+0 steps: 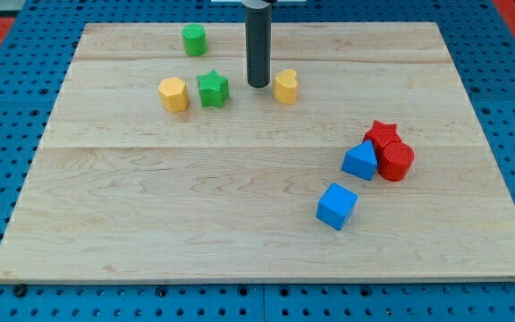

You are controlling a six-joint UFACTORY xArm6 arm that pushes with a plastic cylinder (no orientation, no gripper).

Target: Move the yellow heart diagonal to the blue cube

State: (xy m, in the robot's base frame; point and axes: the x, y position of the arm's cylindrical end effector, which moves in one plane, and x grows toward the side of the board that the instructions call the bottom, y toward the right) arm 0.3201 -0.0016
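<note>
The yellow heart (pixel 285 86) lies on the wooden board (pixel 195 206) in the upper middle. My tip (pixel 257 85) stands just to the heart's left, a small gap between them. The blue cube (pixel 336 206) lies far below and to the right, near the lower middle-right of the board.
A green star (pixel 213 89) and a yellow hexagon block (pixel 173 93) lie left of my tip. A green cylinder (pixel 194 39) is near the top. A blue triangular block (pixel 360 160), a red star (pixel 382 135) and a red cylinder (pixel 395 161) cluster above the blue cube.
</note>
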